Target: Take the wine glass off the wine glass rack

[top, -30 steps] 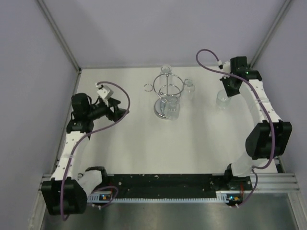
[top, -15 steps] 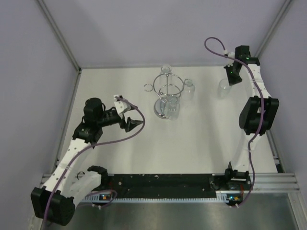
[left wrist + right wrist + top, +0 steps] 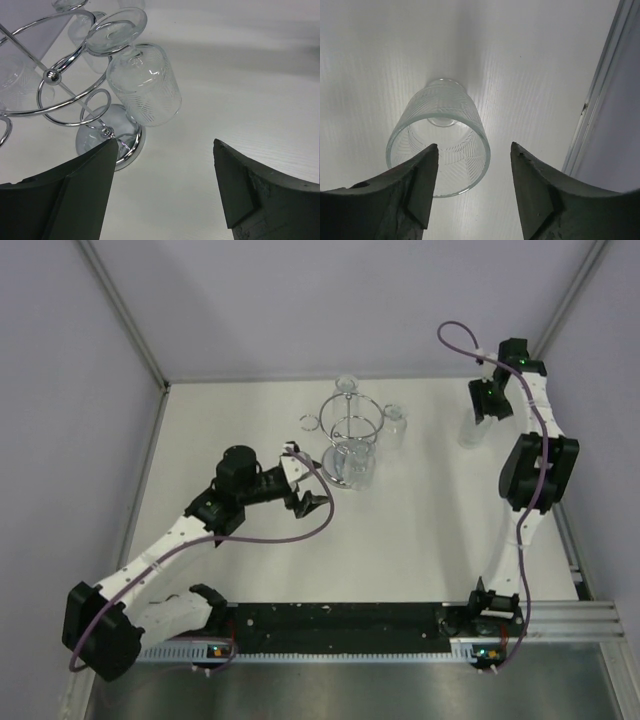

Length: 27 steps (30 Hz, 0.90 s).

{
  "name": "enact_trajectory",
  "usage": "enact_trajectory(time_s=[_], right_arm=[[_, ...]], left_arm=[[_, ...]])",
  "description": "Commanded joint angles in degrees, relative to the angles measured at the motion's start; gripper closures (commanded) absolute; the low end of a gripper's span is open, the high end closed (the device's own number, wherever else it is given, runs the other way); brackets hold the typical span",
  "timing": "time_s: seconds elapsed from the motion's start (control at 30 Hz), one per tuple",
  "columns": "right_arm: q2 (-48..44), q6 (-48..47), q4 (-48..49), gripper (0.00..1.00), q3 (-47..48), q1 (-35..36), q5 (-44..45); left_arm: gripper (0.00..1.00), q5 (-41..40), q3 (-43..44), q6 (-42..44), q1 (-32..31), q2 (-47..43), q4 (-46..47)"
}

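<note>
The left pincer point(image 3: 165, 145) gapes wide and holds nothing. In its wrist view the two dark fingers point(image 3: 75, 195) frame bare surface point(image 3: 210, 100), and their tips touch neither glass nor wire. Just ahead of them hangs the wine glass point(image 3: 145, 87), upside down. Its foot is caught in one of the rack's loop arms, and its patterned bowl tilts out towards the pincer, clear of the surface. Seen from above, the rack point(image 3: 350, 430) stands mid-surface towards the far wall, with chrome rings around a central post on a round mirrored base. This glass hangs on its near side, and other glasses point(image 3: 396, 424) hang on its right and far sides. The left arm reaches in from the near left corner.

The right pincer point(image 3: 473, 145) is also open, with nothing clamped. Below it a second glass point(image 3: 440, 132) stands upright on the surface, mouth up, well apart from the rack near the far right corner. In the right wrist view it sits nearer the finger on the left than the other one, and I cannot tell whether that finger touches it. A metal rail point(image 3: 600, 100) runs along the surface's edge just beside it.
</note>
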Motion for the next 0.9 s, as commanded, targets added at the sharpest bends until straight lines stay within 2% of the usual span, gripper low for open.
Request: enact_trajectory(time_s=[0.0,0.13,0.33,0.37,0.4,0.57,0.87], right_arm=[[-1.03,0.23,-2.22,0.31,4.98,-0.23,-1.23],[-6.56,0.58,-3.55,0.16,4.46,-0.58,-2.99],[-14.21,4.7,-3.99,0.06,3.15,-0.58,-4.74],[-15.53,6.28,-4.08,0.04,2.62,-0.58,-5.53],[-16.59,7.34,-4.34,0.01,2.18,-0.58,-6.32],[-22.74,8.84,-4.69,0.01,-1.95,-0.49,-11.16],[-27.84,7.35,-5.39,0.01,-6.52,-0.49,-9.5]], left_arm=[[0.18,-4.46,0.5,-1.88,-2.44,3.39,7.68],[0.13,-6.92,0.77,-4.78,-3.75,7.35,11.28],[0.12,-10.53,1.21,-7.68,-4.99,11.83,16.91],[0.01,-10.53,1.3,-8.3,-5.16,12.71,17.7],[0.01,-10.62,1.21,-8.65,-5.43,13.59,18.84],[0.01,-10.01,2.0,-10.67,-6.13,18.15,24.73],[0.01,-8.6,3.76,-14.37,-8.41,23.61,31.15]])
